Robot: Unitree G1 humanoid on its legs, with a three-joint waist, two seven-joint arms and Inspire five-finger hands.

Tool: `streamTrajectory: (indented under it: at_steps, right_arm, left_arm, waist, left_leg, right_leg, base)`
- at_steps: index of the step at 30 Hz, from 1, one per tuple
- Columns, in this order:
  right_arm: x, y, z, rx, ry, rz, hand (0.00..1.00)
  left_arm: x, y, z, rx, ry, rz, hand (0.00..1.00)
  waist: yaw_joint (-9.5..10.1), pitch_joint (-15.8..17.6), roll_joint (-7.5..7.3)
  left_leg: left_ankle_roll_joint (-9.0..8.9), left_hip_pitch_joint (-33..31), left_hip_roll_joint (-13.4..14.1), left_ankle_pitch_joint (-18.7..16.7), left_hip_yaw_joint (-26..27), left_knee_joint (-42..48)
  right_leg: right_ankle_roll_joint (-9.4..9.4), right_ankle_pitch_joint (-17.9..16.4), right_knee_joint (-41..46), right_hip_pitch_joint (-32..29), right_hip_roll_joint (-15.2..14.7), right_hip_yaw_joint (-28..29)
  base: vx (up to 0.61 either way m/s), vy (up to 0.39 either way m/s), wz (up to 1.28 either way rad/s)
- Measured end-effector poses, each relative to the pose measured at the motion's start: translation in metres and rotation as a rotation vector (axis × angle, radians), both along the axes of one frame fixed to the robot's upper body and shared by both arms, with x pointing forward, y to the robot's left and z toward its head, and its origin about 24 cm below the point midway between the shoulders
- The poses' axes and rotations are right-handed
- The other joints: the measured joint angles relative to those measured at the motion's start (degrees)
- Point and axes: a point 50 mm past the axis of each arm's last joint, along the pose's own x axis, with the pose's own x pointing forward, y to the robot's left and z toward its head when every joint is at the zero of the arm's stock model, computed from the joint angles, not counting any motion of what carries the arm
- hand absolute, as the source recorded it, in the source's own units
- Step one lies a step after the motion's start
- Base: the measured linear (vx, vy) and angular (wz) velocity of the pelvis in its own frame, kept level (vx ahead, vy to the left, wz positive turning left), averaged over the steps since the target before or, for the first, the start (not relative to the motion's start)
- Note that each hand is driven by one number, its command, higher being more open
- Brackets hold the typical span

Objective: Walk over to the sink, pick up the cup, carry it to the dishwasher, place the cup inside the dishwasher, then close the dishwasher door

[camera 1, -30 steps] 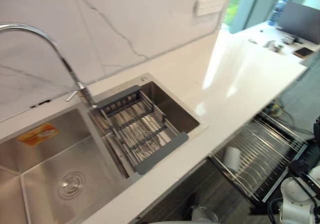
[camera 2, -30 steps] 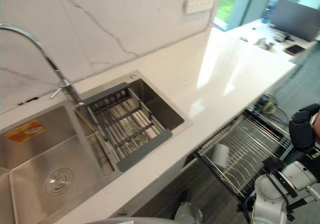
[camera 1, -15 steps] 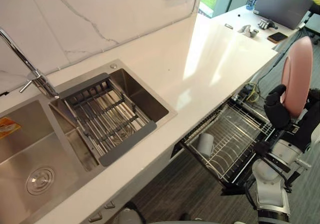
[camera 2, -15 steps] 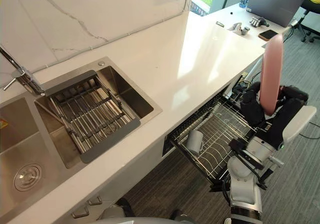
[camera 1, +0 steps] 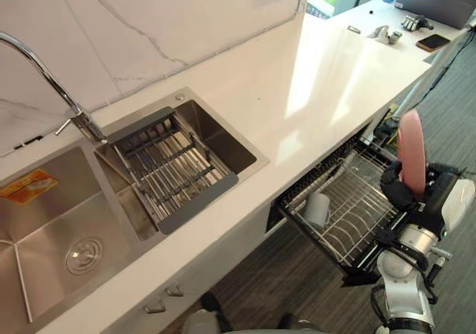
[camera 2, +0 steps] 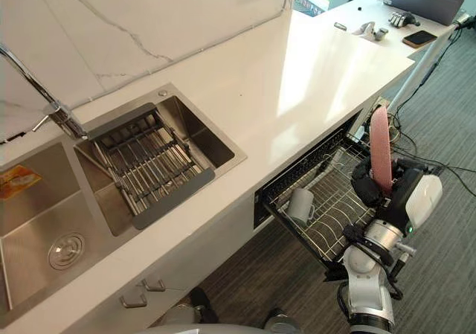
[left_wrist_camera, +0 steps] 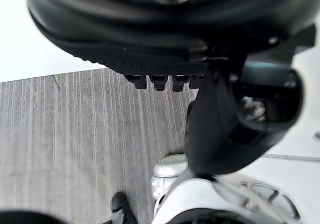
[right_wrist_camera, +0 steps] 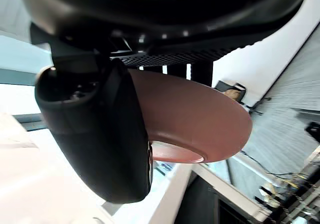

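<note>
The right robot hand [camera 2: 366, 187] is closed around the lower edge of a pink plate [camera 2: 381, 155] and holds it on edge above the pulled-out dishwasher rack [camera 2: 338, 224]. I'd guess it is kept upright so it can drop between the wires. A cup [camera 2: 301, 204], the very thing this job is about, already rests in that rack just below the table [camera 2: 297, 88] edge, well apart from the sink [camera 2: 44, 215], but the plate is still to go in. The left robot hand [left_wrist_camera: 220, 126] hangs over the floor [left_wrist_camera: 75, 134]; open or closed, I cannot tell.

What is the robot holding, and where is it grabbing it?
Its right hand holds a pink plate upright, gripped by the lower rim.
</note>
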Motion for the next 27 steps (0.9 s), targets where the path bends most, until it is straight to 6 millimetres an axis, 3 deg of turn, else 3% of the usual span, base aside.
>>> streamTrajectory:
  at_steps: [4,10,17,20,21,22,27]
  right_arm:
    - [-0.007,-0.006,-0.023,0.042,0.128,-0.059,0.0]
    - [-0.017,-0.027,-0.036,0.065,0.236,-0.168,0.0]
    - [0.029,-0.061,-0.007,-0.029,0.313,-0.15,0.0]
    - [0.041,-0.068,-0.001,-0.052,0.364,-0.17,0.0]
    - [0.043,-0.069,0.001,-0.061,0.372,-0.173,1.0]
    - [0.047,-0.072,0.006,-0.075,0.374,-0.178,1.0]
    - [0.057,-0.081,0.019,-0.066,0.4,-0.215,1.0]
  left_arm:
    - [0.005,-0.004,0.0,-0.011,-0.016,-0.037,1.0]
    - [0.014,-0.007,0.001,-0.019,-0.047,-0.109,1.0]
    - [0.044,-0.013,0.005,-0.047,-0.15,-0.172,1.0]
    - [0.053,-0.011,0.008,-0.037,-0.189,-0.193,1.0]
    - [0.055,-0.012,0.008,-0.039,-0.196,-0.192,1.0]
    - [0.06,-0.012,0.009,-0.044,-0.211,-0.196,1.0]
    - [0.073,-0.012,0.012,-0.055,-0.253,-0.221,1.0]
  waist:
    - [-0.13,0.8,1.64]
    - [-0.1,1.5,3.84]
    - [0.25,4.9,8.97]
    - [0.27,6.5,10.1]
    - [0.27,6.7,10.32]
    - [0.2,7.4,11.05]
    - [0.16,10.1,11.83]
  left_leg:
    - [-0.03,0.1,-0.8,0.0,-2.4,-0.3]
    - [-0.28,-0.2,-1.3,0.2,-3.3,-1.1]
    - [-0.25,-4.7,-2.5,2.5,-7.3,-2.7]
    - [-0.52,-6.1,-2.7,3.3,-8.9,-2.8]
    - [-0.72,-6.3,-2.8,3.4,-9.6,-2.8]
    - [-0.94,-6.5,-2.8,3.6,-10.3,-2.9]
    - [-1.3,-7.6,-3.3,4.4,-11.9,-3.1]
  right_leg:
    - [0.42,0.2,-0.1,-0.1,-0.4,0.7]
    - [0.52,0.2,-0.2,-0.3,-0.4,0.2]
    - [0.65,0.9,1.1,-5.7,-1.4,0.2]
    - [0.52,1.2,1.1,-6.9,-1.4,-0.1]
    - [0.52,1.2,1.1,-7.1,-1.4,-0.2]
    - [0.52,1.3,1.1,-7.3,-1.6,-0.3]
    - [0.56,1.5,1.1,-8.1,-2.2,-0.8]
  base:
    - [0.05,0.03,-0.07]
    - [0.03,0.007,0.04]
    - [-0.01,0.03,0.02]
    - [0.01,0.013,0.04]
    - [0.02,-0.002,0.06]
    - [0.02,0.018,0.04]
    - [0.01,0.02,0.05]
